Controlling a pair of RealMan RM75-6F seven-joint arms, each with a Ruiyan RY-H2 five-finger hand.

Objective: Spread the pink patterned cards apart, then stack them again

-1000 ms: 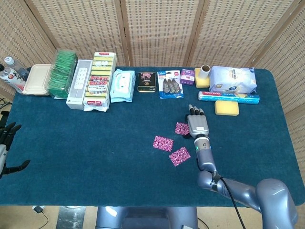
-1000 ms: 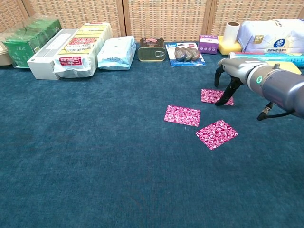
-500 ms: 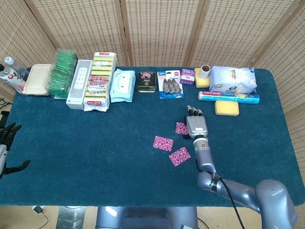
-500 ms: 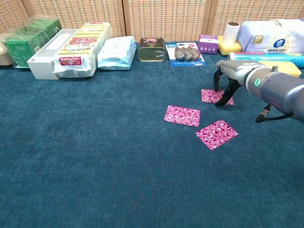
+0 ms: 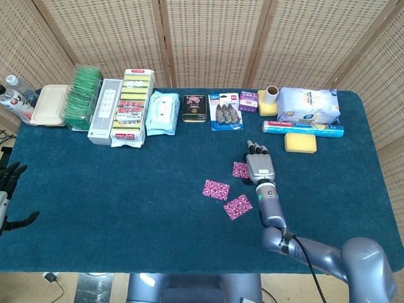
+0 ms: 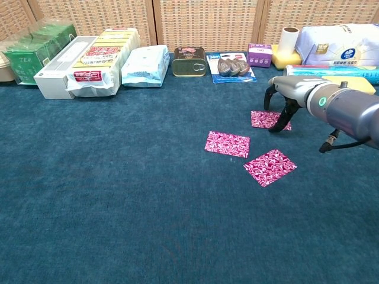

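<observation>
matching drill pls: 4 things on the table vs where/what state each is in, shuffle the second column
1. right hand
2. far card
3. tin can
4. yellow sponge

A. back row, left of the blister pack
B. fingertips down on a pink card
C. right of the hand, in front of the foil roll
D. partly under the fingers

Pairs: 1-B, 2-D, 3-A, 4-C

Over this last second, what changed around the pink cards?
The right hand drew slightly back toward the far card, its fingers resting on that card's right end. All three cards stayed put, as did the left hand at the table edge.
</observation>
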